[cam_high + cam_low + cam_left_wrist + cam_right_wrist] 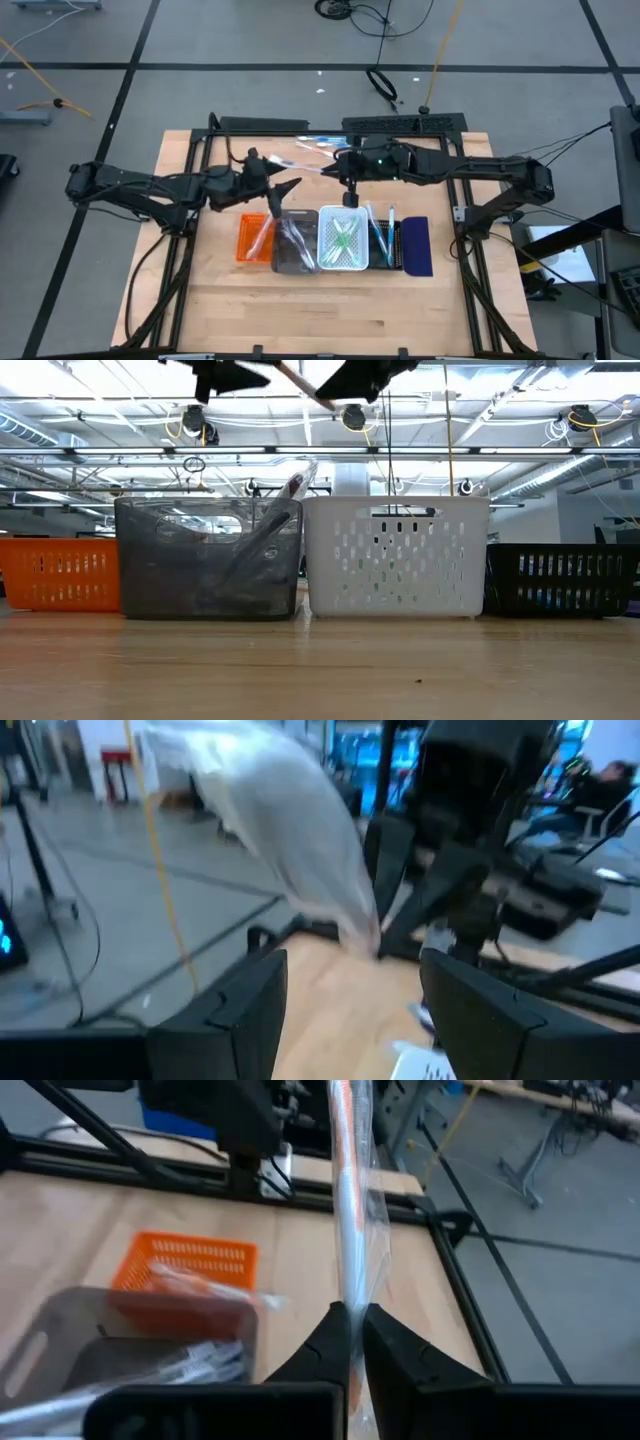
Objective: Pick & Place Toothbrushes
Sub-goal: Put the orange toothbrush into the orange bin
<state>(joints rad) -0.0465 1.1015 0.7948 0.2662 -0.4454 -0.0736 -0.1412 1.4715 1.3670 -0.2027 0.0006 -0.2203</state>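
Observation:
My right gripper (pixel 336 172) is shut on a toothbrush (pixel 290 162) in a clear wrapper, white with orange, high above the trays. The toothbrush (pixel 350 1200) sticks out toward my left gripper (pixel 292 188), which stands open and level. In the left wrist view its free end (pixel 355 925) hangs just beyond the open fingers (pixel 240 1010); I cannot tell whether it touches them. More toothbrushes lie in the orange tray (pixel 243 240), the grey tray (pixel 290 262), the white tray (pixel 325 240) and the black tray (pixel 398 240). Both grippers show at the top of the low view. My right gripper pinches the wrapped toothbrush by its near end (pixel 350 1315) between its two fingers. The toothbrush runs on ahead in line with the fingers, toward the table's left side. It is lifted clear of the trays and the table, roughly level.
A navy tray (pixel 418 246) closes the row of trays on the right. A few loose toothbrushes (pixel 318 146) lie near the table's far edge. The near half of the wooden table (pixel 320 310) lies bare in front of the trays.

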